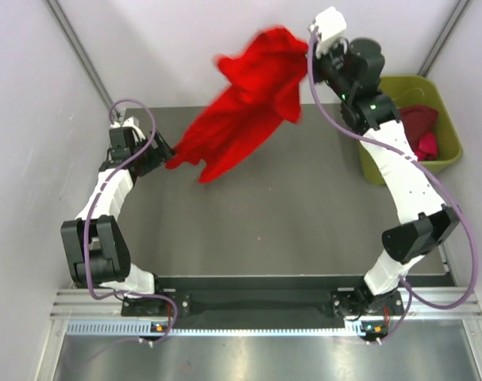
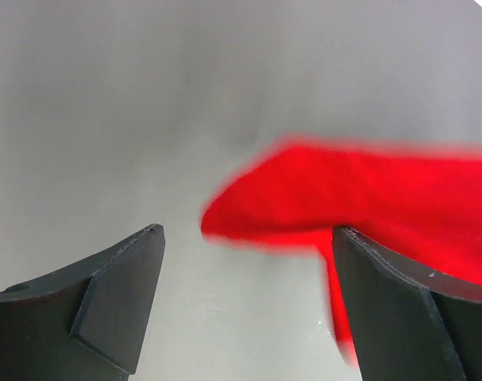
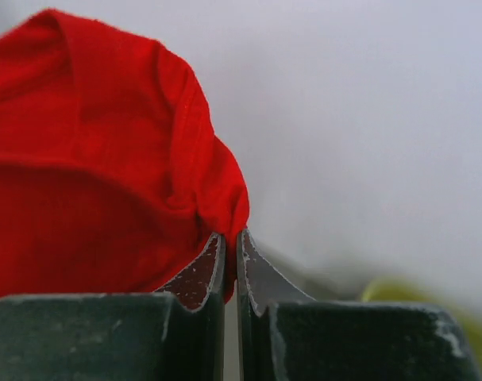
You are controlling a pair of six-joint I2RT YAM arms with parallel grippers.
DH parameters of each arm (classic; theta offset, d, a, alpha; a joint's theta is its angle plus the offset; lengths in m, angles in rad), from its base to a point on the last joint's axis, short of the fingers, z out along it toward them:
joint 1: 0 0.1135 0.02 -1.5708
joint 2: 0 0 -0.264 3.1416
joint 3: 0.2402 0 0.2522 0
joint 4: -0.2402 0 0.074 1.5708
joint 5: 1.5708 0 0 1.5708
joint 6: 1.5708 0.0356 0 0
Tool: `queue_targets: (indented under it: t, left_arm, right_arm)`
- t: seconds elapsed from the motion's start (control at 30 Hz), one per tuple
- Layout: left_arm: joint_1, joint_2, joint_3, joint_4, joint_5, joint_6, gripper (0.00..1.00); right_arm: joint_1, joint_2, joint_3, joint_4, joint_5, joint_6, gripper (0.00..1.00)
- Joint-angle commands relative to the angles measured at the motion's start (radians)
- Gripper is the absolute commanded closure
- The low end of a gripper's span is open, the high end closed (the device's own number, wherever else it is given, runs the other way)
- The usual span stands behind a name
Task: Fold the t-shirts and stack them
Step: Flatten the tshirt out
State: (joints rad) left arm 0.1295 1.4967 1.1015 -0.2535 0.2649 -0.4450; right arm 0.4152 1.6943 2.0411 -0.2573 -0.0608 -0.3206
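Left gripper has its jaws spread wide, clamping nothing, just beside the low corner of the large bright red cloth t-shirt. The shirt hangs above the dark table, its top pinched in the closed right gripper. Far right, the olive-green plastic tub holds a dark maroon t-shirt.

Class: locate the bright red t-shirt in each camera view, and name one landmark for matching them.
Top external: bright red t-shirt hangs upper centre, from the right gripper down towards the left gripper.
Left wrist: blurred, right of centre, beyond the open jaws.
Right wrist: fills the left half, pinched in the shut jaws.
Landmark: olive-green tub, far right in top view, blurred lower right in right wrist; absent from left wrist.
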Motion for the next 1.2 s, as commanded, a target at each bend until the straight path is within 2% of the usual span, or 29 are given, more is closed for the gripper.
queue_targets:
  t: [0.0, 0.03, 0.07, 0.13, 0.17, 0.27, 0.33, 0.43, 0.5, 0.6, 0.9, 1.17]
  left_arm:
    - [-0.005, -0.01, 0.046, 0.056, 0.039, -0.009, 0.1]
    - [-0.007, -0.01, 0.046, 0.059, 0.043, -0.009, 0.1]
    - [-0.007, -0.013, 0.044, 0.062, 0.046, -0.009, 0.1]
    - [-0.007, -0.016, 0.043, 0.065, 0.051, -0.009, 0.1]
    - [-0.005, -0.018, 0.043, 0.063, 0.053, -0.008, 0.1]
    - [-0.008, -0.021, 0.043, 0.062, 0.062, 0.005, 0.09]
    - [-0.016, -0.02, 0.04, 0.059, 0.073, 0.018, 0.09]
    - [-0.06, -0.01, 0.043, 0.025, 0.021, 0.067, 0.05]
    - [-0.094, 0.01, 0.038, -0.032, -0.021, 0.121, 0.02]
    - [-0.103, 0.097, 0.075, -0.134, -0.015, 0.152, 0.01]
    - [-0.105, 0.191, 0.121, -0.104, -0.01, 0.149, 0.05]
    - [-0.103, 0.304, 0.185, -0.104, 0.007, 0.138, 0.04]
  right_arm:
    - [-0.076, 0.028, -0.273, -0.126, 0.021, -0.006, 1.0]
    - [-0.087, 0.022, -0.395, -0.134, 0.026, -0.008, 1.0]
    - [-0.098, 0.019, -0.456, -0.14, 0.026, -0.011, 0.82]
    - [-0.087, 0.01, -0.568, -0.163, 0.013, -0.038, 0.62]
    - [-0.078, 0.005, -0.585, -0.16, -0.002, -0.029, 0.57]
    - [-0.037, -0.012, -0.55, -0.134, -0.013, 0.0, 0.53]
    - [-0.015, 0.001, -0.468, -0.138, -0.022, -0.003, 0.52]
    - [0.013, 0.036, -0.388, -0.22, -0.144, -0.038, 0.52]
    - [0.034, 0.054, -0.392, -0.261, -0.203, -0.037, 0.53]
    - [0.066, 0.058, -0.497, -0.238, -0.209, -0.025, 0.56]
    - [0.1, 0.054, -0.673, -0.206, -0.07, -0.109, 0.6]
    - [0.091, 0.065, -0.742, -0.166, 0.056, -0.149, 0.59]
